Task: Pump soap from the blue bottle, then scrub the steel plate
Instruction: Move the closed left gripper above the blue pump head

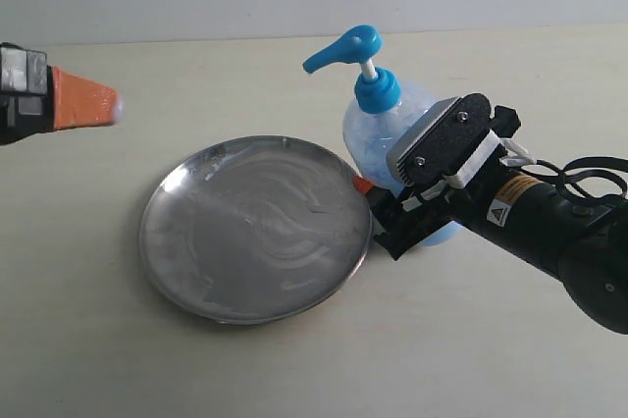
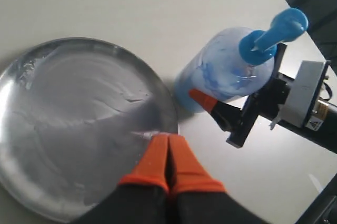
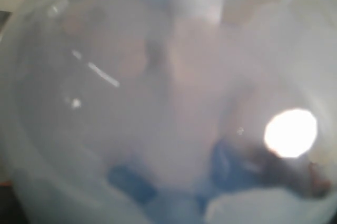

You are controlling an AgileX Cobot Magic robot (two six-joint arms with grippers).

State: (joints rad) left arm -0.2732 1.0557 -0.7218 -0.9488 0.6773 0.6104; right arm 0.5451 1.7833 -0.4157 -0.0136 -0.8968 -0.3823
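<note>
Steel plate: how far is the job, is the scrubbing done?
The round shiny steel plate carries swirly pale smears, and pumping and scrubbing don't look done yet. In hand: the right gripper has its jaws around the tall clear bottle with the blue pump. The left gripper hangs near the plate, jaws shut, empty. Left, probably: pumping soap, then scrubbing the plate.

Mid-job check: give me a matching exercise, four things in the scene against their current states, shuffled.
1 left gripper
2 right gripper
3 steel plate
4 pump head

A covered in pale smears
B fingers either side of the blue bottle
C orange fingers pressed shut
D up, white stem showing

Pairs: 1-C, 2-B, 3-A, 4-D
</note>
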